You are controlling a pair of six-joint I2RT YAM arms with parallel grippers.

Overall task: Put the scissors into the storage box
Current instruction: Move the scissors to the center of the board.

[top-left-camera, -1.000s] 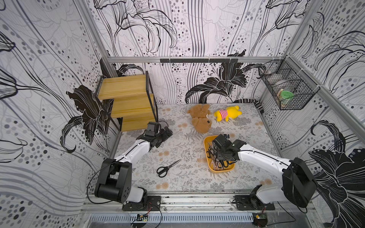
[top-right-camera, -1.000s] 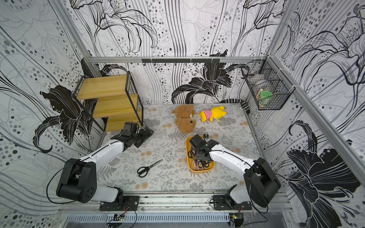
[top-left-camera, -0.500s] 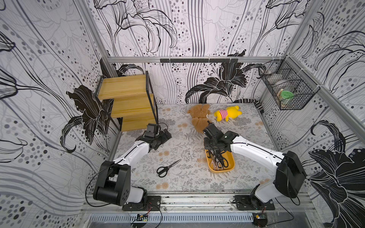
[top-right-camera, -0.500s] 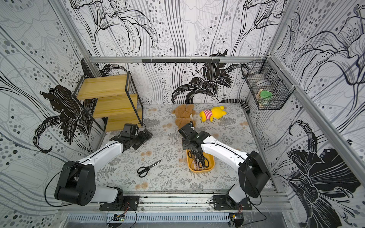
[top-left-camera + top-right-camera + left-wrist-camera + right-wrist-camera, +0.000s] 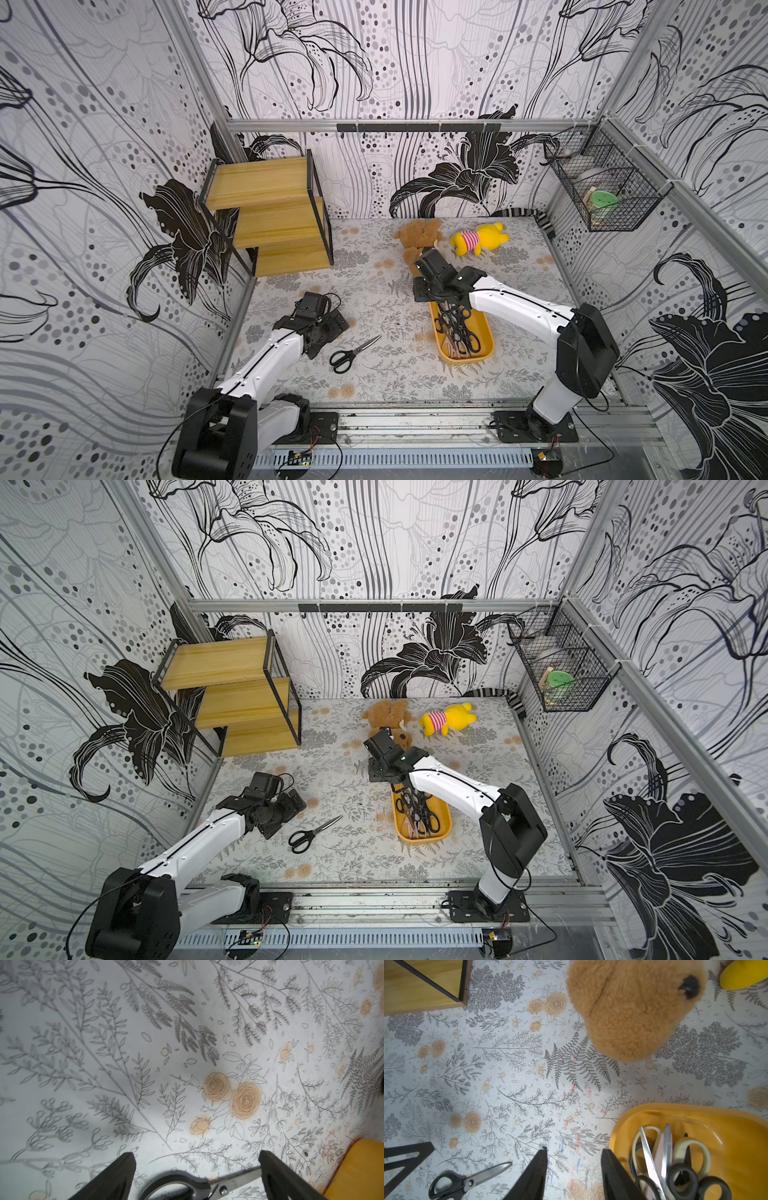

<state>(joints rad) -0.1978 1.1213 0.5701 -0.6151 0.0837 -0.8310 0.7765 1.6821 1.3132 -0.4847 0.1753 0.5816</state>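
Clock bearings take 12 o'clock as the back wall, as seen in both top views.

**Storage box:** The storage box (image 5: 484,326) (image 5: 444,817) stood on the table (image 5: 386,386), right of centre, with its long axis running roughly 11 to 5 o'clock. A heap of scissors (image 5: 459,332) (image 5: 417,812) (image 5: 664,1163) lay inside it. Black-handled pairs were uppermost, with cream handles and a pale pink part beneath.

**Outstanding item:** One black-handled loose pair (image 5: 353,355) (image 5: 312,834) (image 5: 467,1182) lay flat on the table at 9 o'clock from the box, well apart from it. Its blades were closed and pointed toward 2 o'clock, with the handles toward 8 o'clock.

**Left gripper:** The left gripper (image 5: 196,1153) had its jaws spread wide and grasped nothing. It sat just beside the loose pair's handles, at about 10 o'clock from them. In the left wrist view a handle loop and the pivot (image 5: 199,1184) lay on the table between the two fingers. Whether a finger touched the blade could not be determined.

**Right gripper:** The right gripper (image 5: 574,1149) had its jaws partly parted and empty, with only bare table between them. It hung just beside the box's 11 o'clock corner, and the right arm (image 5: 519,307) crossed above the box's 12 o'clock end.

**Other items:** A brown teddy (image 5: 417,237) (image 5: 633,1007) lay at 12 o'clock from the box. A yellow toy (image 5: 478,241) lay at 1 o'clock. A wooden shelf (image 5: 270,216) stood at 10 o'clock, against the back-left corner.
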